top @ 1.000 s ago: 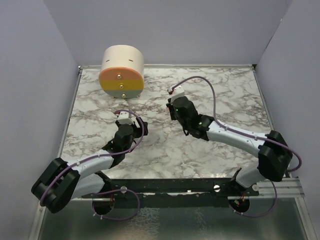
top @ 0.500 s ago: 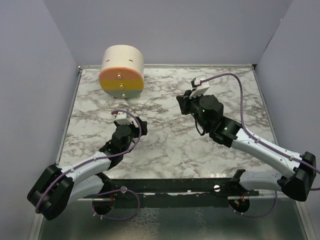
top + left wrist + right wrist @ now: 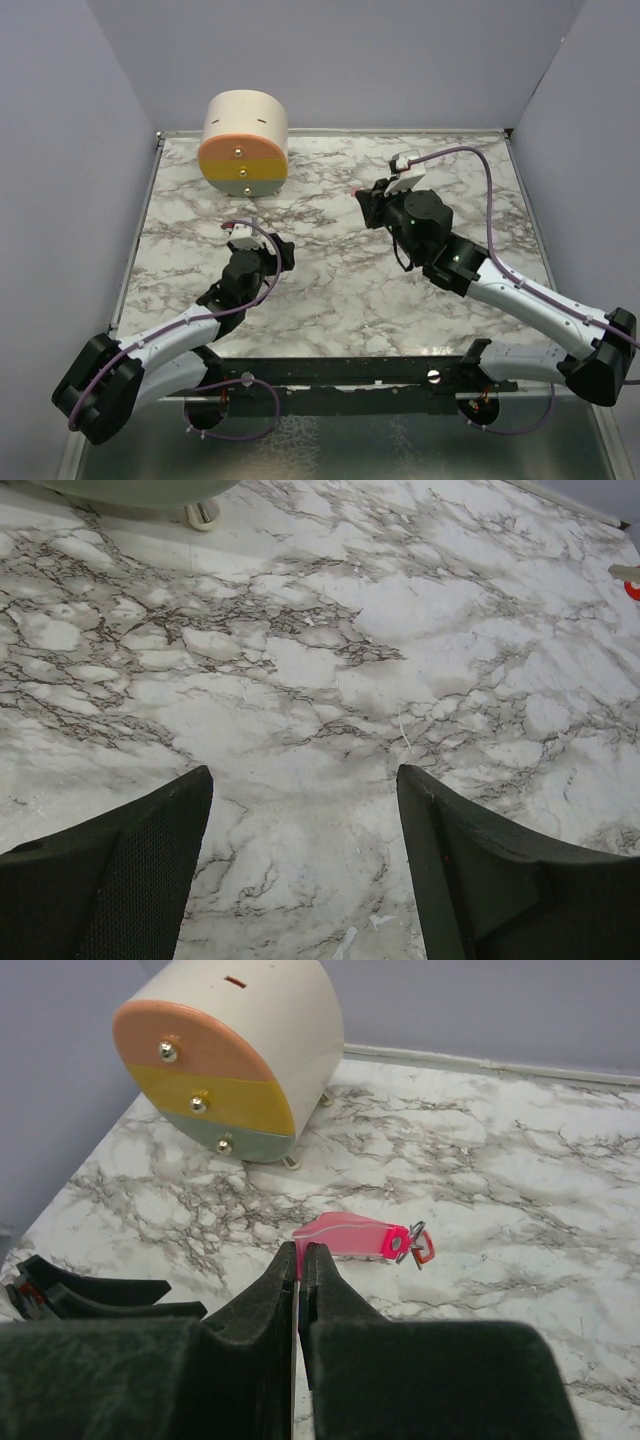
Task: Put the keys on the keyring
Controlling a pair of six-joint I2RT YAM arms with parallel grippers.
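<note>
Right hand [image 3: 298, 1252] is pressed together on the near end of the keyring [image 3: 352, 1236] — a thin dark metal ring on a slim bright-pink strip. It holds the keyring out ahead of itself, likely to present the ring clear of the white-and-grey marble tabletop [image 3: 520, 1160]. The tiny red flat key [image 3: 427, 1251], holed, sits at the ring, touching it; threaded or not, cannot tell.

Left hand [image 3: 302, 775] is apart with nothing between, low over the tabletop — probably waiting to assist.

Round cream drawer unit [image 3: 250, 1050] with peach, yellow and green fronts stands far left. All three drawers are closed, contents hidden.
</note>
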